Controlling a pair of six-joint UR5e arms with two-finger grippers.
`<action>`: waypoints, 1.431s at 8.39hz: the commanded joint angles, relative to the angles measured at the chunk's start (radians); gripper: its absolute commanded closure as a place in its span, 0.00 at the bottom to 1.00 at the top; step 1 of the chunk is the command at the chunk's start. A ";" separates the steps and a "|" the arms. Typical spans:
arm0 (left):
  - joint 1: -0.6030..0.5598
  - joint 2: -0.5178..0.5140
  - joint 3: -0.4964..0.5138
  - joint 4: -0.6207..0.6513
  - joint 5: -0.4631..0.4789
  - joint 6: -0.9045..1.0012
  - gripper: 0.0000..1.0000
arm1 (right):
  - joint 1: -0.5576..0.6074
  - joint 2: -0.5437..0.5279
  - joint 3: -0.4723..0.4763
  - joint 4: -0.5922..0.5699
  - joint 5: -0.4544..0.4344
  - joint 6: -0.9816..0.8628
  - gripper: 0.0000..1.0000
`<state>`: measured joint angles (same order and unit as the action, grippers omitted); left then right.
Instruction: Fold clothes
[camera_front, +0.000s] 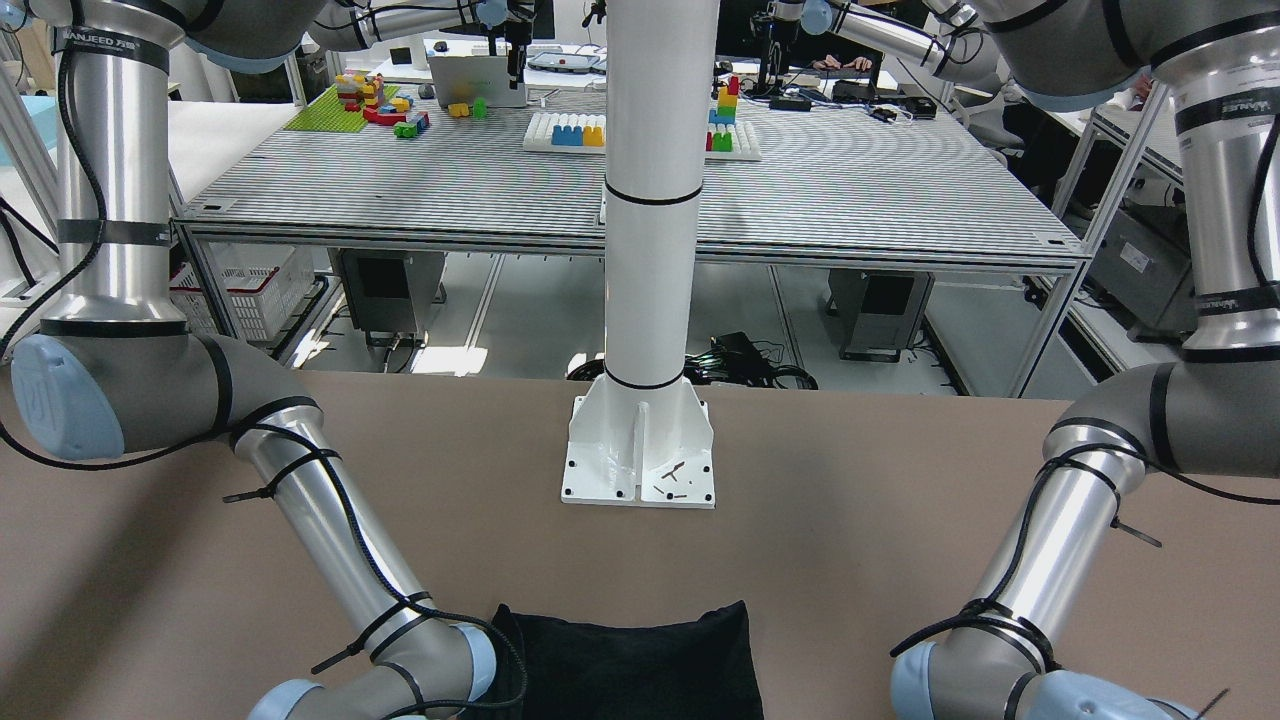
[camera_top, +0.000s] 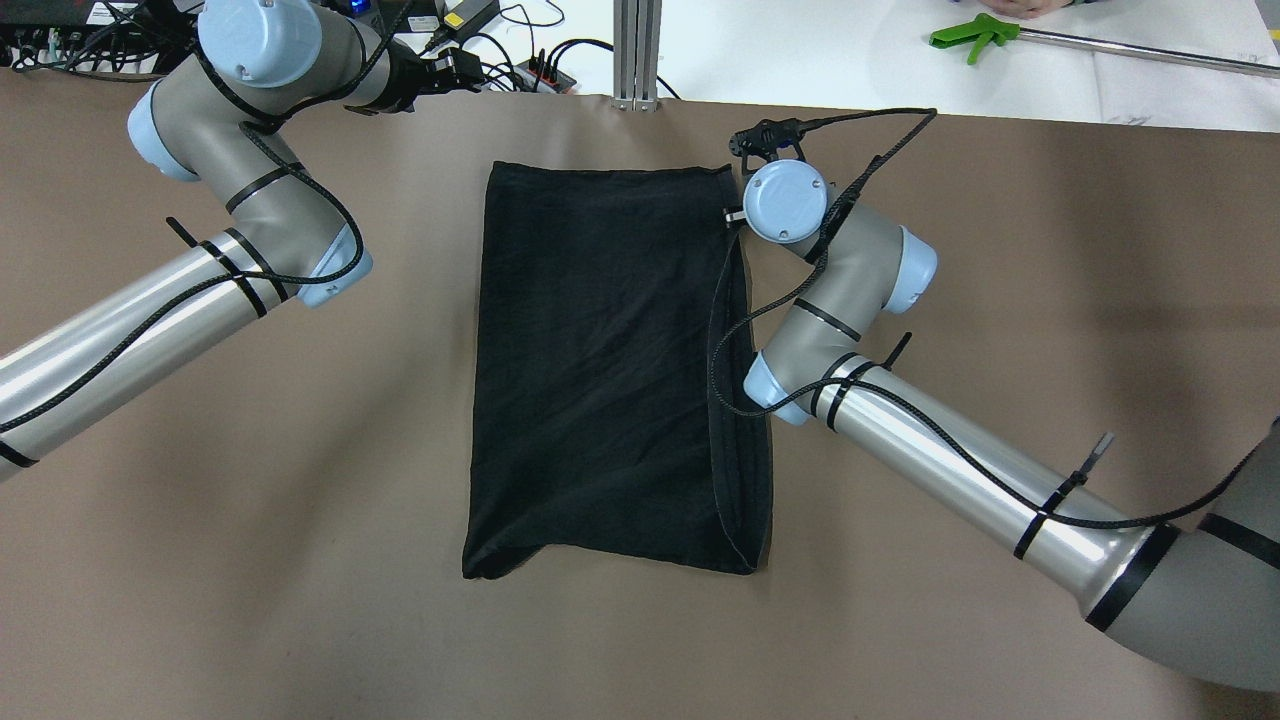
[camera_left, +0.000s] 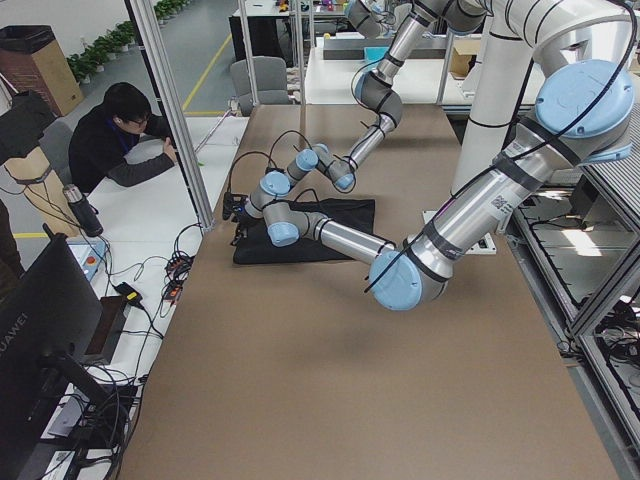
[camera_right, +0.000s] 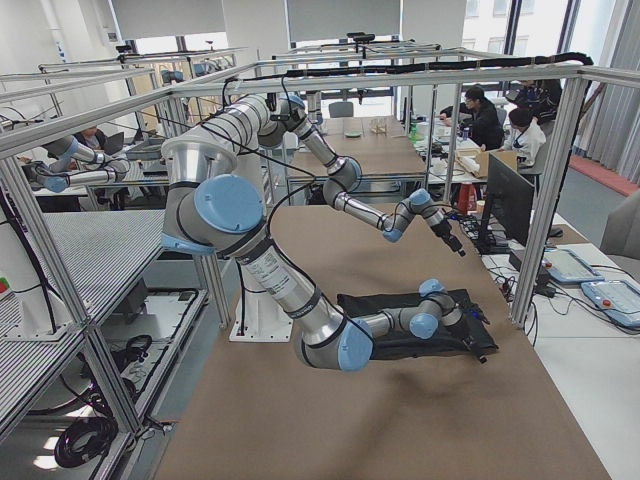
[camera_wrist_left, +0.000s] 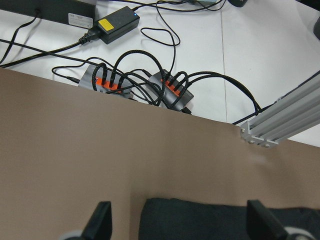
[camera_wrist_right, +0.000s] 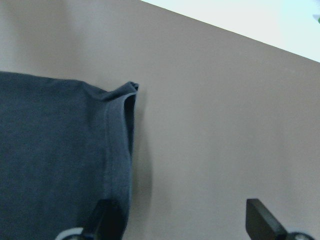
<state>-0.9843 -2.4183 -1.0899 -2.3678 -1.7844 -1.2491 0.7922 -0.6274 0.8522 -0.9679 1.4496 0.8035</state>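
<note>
The black garment (camera_top: 610, 370) lies folded in a long rectangle in the middle of the brown table (camera_top: 1000, 250); its near end shows in the front-facing view (camera_front: 630, 660). My left gripper (camera_wrist_left: 181, 222) is open and empty, raised near the table's far edge with the garment's far left corner (camera_wrist_left: 210, 220) below its fingers. In the overhead view it is the dark tool (camera_top: 445, 72) at the top left. My right gripper (camera_wrist_right: 182, 222) is open at the garment's far right corner (camera_wrist_right: 127, 92). Its left finger (camera_wrist_right: 107, 220) is over the hemmed edge. My wrist (camera_top: 785, 200) hides it from above.
Power strips with cables (camera_wrist_left: 167, 90) and an aluminium post (camera_top: 637, 50) stand just past the table's far edge. A green tool (camera_top: 965, 38) lies on the white bench beyond. The white pillar's base (camera_front: 640, 450) is bolted at the robot's side. An operator (camera_left: 120, 140) sits at that bench.
</note>
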 joint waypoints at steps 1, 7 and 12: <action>0.007 -0.004 -0.004 0.002 0.000 -0.006 0.05 | 0.067 -0.051 0.089 -0.008 0.137 -0.024 0.06; 0.007 -0.002 -0.002 0.002 0.000 -0.006 0.05 | -0.085 -0.064 0.271 -0.192 0.037 0.209 0.06; 0.009 -0.008 -0.001 0.002 0.002 -0.006 0.05 | -0.085 -0.120 0.272 -0.190 0.040 0.207 0.06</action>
<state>-0.9764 -2.4250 -1.0912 -2.3654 -1.7833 -1.2548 0.7080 -0.7315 1.1227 -1.1590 1.4910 1.0062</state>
